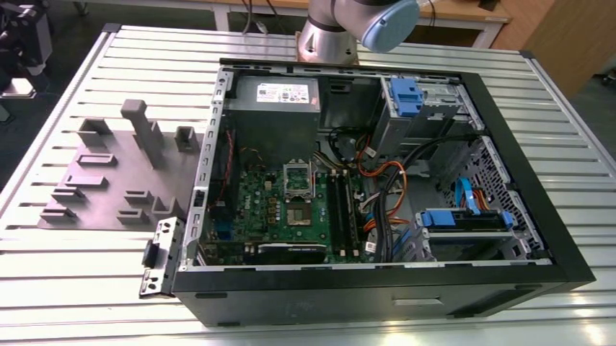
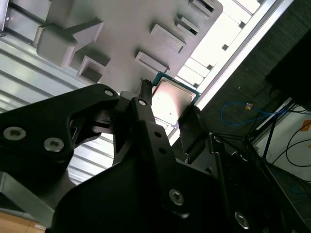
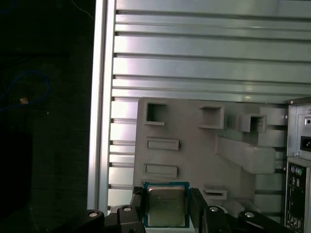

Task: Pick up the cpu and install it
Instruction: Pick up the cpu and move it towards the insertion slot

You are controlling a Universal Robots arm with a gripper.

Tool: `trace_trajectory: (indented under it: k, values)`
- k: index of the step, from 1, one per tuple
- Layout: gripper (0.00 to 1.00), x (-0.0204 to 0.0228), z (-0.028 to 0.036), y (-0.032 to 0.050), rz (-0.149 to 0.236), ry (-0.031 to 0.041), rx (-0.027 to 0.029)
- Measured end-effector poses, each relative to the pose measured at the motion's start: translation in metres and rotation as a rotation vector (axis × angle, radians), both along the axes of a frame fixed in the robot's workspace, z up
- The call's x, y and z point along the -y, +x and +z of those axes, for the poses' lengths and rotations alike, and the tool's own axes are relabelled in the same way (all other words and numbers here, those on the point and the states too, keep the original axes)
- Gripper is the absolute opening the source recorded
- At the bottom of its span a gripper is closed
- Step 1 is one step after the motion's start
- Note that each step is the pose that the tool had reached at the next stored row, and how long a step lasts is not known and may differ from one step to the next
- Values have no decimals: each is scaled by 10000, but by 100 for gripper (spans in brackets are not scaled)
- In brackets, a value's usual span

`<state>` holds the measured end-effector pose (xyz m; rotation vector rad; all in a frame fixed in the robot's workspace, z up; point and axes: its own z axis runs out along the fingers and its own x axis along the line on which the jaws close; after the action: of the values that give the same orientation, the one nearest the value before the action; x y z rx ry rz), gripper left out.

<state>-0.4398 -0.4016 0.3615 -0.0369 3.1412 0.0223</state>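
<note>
The cpu is a small flat square chip with a dull silver top and a green rim. It sits between the two black fingers of my gripper, which is shut on its opposite edges. The second wrist view shows the cpu between the same fingers, held well above the grey plastic fixture plate. In the exterior view, the open computer case lies on the table with its green motherboard and silver socket frame facing up.
The grey fixture plate with upright blocks lies on the slatted aluminium table, at the exterior view's left of the case. Cables, drive cages with blue clips and a power supply crowd the case. The arm's base stands behind it.
</note>
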Motion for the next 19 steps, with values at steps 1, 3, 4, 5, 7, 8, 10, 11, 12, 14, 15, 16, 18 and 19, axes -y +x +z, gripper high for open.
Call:
trace_trajectory:
  k: [1,3,4,5,7,8,10,11,12,14,15,16,18,19]
  values:
    - [47,0,11,1,-1,-1,-1]
    - [47,0,31,1,-2,-2,0]
    - [47,0,44,1,-2,-2,0]
    - [47,0,67,1,-3,-2,-1]
    - [47,0,106,1,-7,-3,-2]
    - [47,0,116,2,-7,-2,0]
    - [47,0,115,3,-7,-4,2]
    - [47,0,117,3,-8,-8,-1]
    - [47,0,117,3,-7,-9,0]
    - [47,0,117,3,-7,-9,-1]
    - [47,1,117,3,-8,-10,-1]
    - [47,1,117,3,-8,-10,-1]
    - [47,6,117,3,-7,-11,-2]
    - [47,9,118,3,-7,-11,-2]
